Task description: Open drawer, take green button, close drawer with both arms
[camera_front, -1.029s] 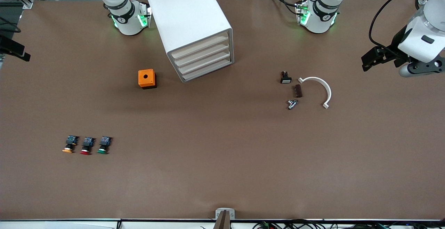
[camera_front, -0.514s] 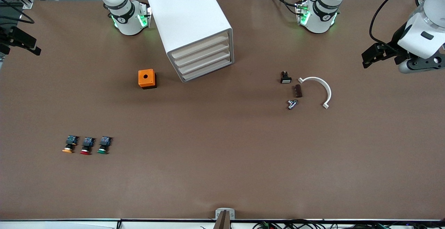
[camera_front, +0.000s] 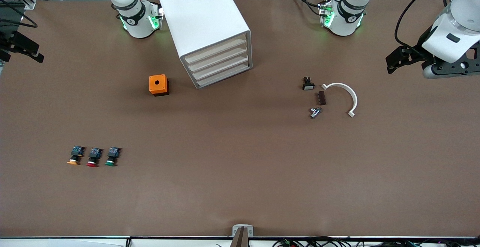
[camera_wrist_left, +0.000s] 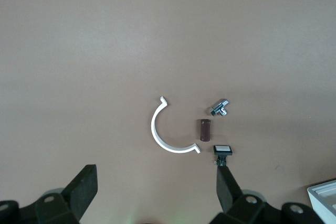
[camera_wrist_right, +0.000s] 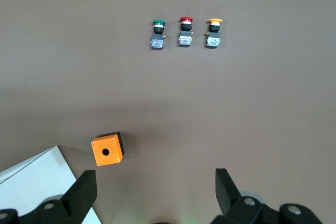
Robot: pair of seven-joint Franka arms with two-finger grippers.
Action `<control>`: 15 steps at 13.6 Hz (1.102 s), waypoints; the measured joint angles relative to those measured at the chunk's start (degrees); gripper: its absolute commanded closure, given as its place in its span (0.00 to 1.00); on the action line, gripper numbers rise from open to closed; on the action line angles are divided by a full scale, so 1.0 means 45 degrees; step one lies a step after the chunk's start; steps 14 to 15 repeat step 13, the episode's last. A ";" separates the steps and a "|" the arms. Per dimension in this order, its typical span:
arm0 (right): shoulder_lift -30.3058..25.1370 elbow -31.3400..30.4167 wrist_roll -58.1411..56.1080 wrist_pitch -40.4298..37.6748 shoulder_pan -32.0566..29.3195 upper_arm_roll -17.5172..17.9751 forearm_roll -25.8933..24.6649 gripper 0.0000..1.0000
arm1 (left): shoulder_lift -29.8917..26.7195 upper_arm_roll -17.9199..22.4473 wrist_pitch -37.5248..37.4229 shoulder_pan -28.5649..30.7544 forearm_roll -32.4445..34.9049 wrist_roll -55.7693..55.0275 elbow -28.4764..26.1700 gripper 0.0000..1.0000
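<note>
The white cabinet (camera_front: 204, 21) stands near the arms' bases, all four drawers shut; the bottom drawer (camera_front: 224, 76) has a pale beige front. The green-capped button (camera_front: 111, 156) lies on the table nearer the front camera, toward the right arm's end, beside a red-capped (camera_front: 93, 157) and an orange-capped button (camera_front: 76, 155). It also shows in the right wrist view (camera_wrist_right: 158, 34). My right gripper (camera_front: 23, 46) is open and empty, up in the air at the table's edge at the right arm's end; it shows in its wrist view (camera_wrist_right: 156, 191). My left gripper (camera_front: 398, 57) is open and empty, high over the left arm's end; it shows in its wrist view (camera_wrist_left: 156, 190).
An orange box (camera_front: 158, 85) with a round hole sits beside the cabinet. A white half-ring (camera_front: 347, 94), a brown block (camera_front: 321, 98), a small metal fitting (camera_front: 315, 112) and a white-capped switch (camera_front: 308, 84) lie toward the left arm's end.
The left gripper has drifted a little toward the arms' bases and the middle. The right gripper has come slightly farther in over the table's edge.
</note>
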 measured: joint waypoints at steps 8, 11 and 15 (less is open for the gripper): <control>0.0000 -0.0018 0.0000 0.0079 0.0017 0.0013 0.0000 0.00 | -0.0052 0.0068 0.0036 0.0235 -0.0357 0.0523 0.0044 0.00; 0.0000 -0.0026 0.0000 0.0081 0.0038 0.0035 0.0001 0.00 | -0.0085 0.0098 0.0272 0.0248 -0.0358 0.0577 0.0088 0.00; 0.0000 -0.0028 0.0000 0.0083 0.0038 0.0036 0.0000 0.00 | -0.0085 0.0130 0.0314 0.0266 -0.0358 0.0797 0.0123 0.00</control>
